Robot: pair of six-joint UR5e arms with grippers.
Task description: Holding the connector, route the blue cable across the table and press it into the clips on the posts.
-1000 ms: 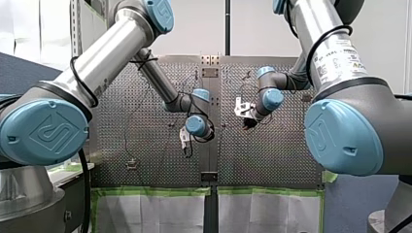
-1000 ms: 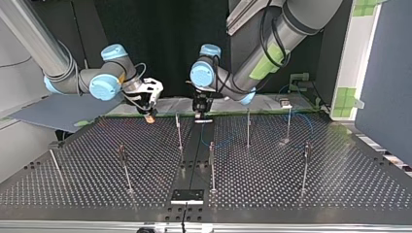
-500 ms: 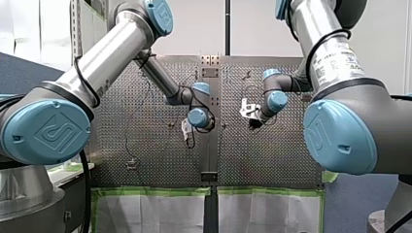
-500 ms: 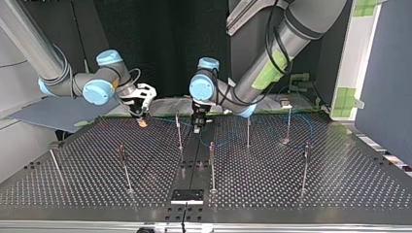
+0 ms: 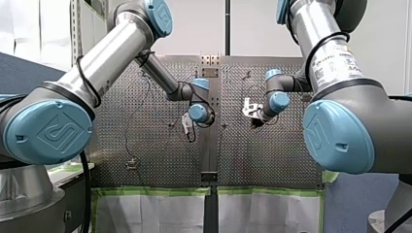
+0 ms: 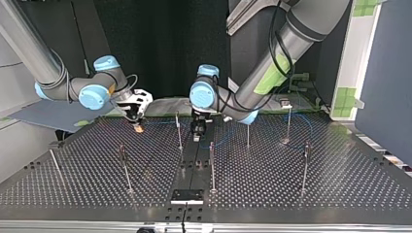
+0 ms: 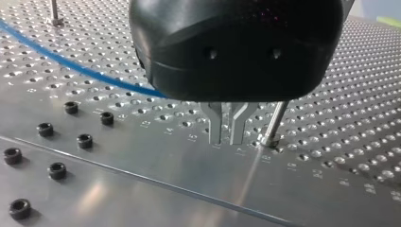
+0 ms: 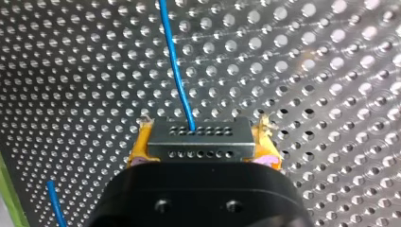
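A grey connector [image 8: 201, 139] with rows of small holes sits between the yellow pads of my right gripper [image 8: 203, 146], which is shut on it. The blue cable [image 8: 175, 71] runs from the connector ahead over the perforated table. At the top view's left, my right gripper [image 6: 137, 126] hangs just above the plate. My left gripper [image 7: 226, 139] points down at the table's middle strip, its metal fingers [image 7: 215, 125] close together with nothing between them. The blue cable [image 7: 71, 66] passes behind its body. A thin post [image 7: 274, 123] stands just beside its fingers.
Several thin posts stand on the perforated table [image 6: 291, 194], among them one [image 6: 178, 131] between the two grippers, one [image 6: 211, 165] nearer the camera and one [image 6: 248, 131] at the right. A black plate [image 6: 187, 195] lies at the near edge. Black bolt heads [image 7: 78, 139] dot the middle strip.
In the top view my right gripper has moved left and down with the connector. My left gripper has come down nearer to the middle strip.
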